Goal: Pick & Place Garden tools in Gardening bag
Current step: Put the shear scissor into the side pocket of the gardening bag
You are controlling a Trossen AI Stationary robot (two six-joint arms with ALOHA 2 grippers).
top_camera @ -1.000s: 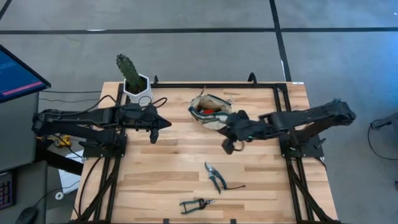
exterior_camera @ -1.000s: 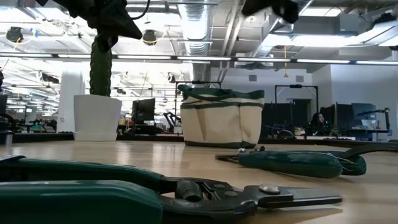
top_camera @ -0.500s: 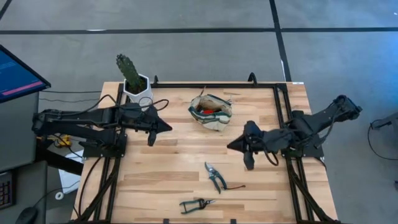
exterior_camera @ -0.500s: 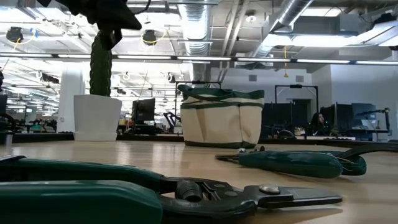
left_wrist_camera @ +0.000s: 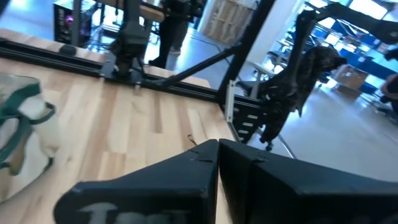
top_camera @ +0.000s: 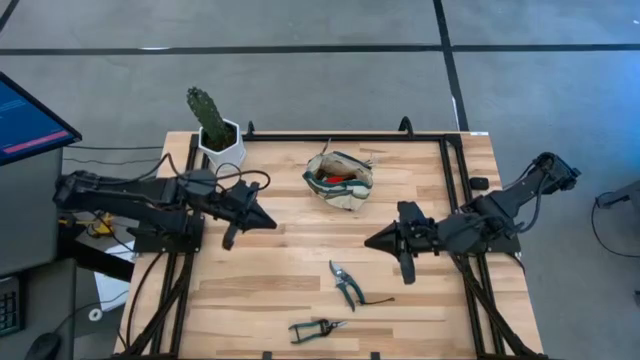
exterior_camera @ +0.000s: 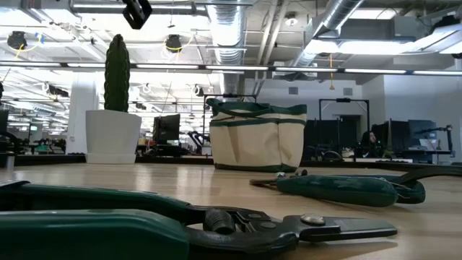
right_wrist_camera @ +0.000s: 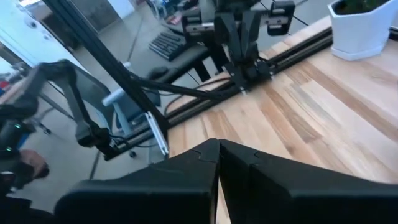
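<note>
The beige gardening bag with green trim stands upright on the far middle of the table, with a red item and other tool parts showing in its mouth. In the low view the bag stands behind two green-handled pruning shears. One pair of shears lies flat near the table's centre and another at the near edge. My left gripper hovers shut left of the bag. My right gripper hovers shut on the near right of the bag, above the table. Neither holds anything.
A cactus in a white pot stands at the far left corner. Black frame rails border the table. Bare wood lies between the grippers and the shears. The right wrist view shows the pot and the left arm's base.
My right gripper has drawn back from beside the bag toward the table's right and near side, rising and swinging its tip around to point left. My left gripper has swung toward the near edge and risen, leaving only a bit of it at the low view's top. Both stayed shut.
</note>
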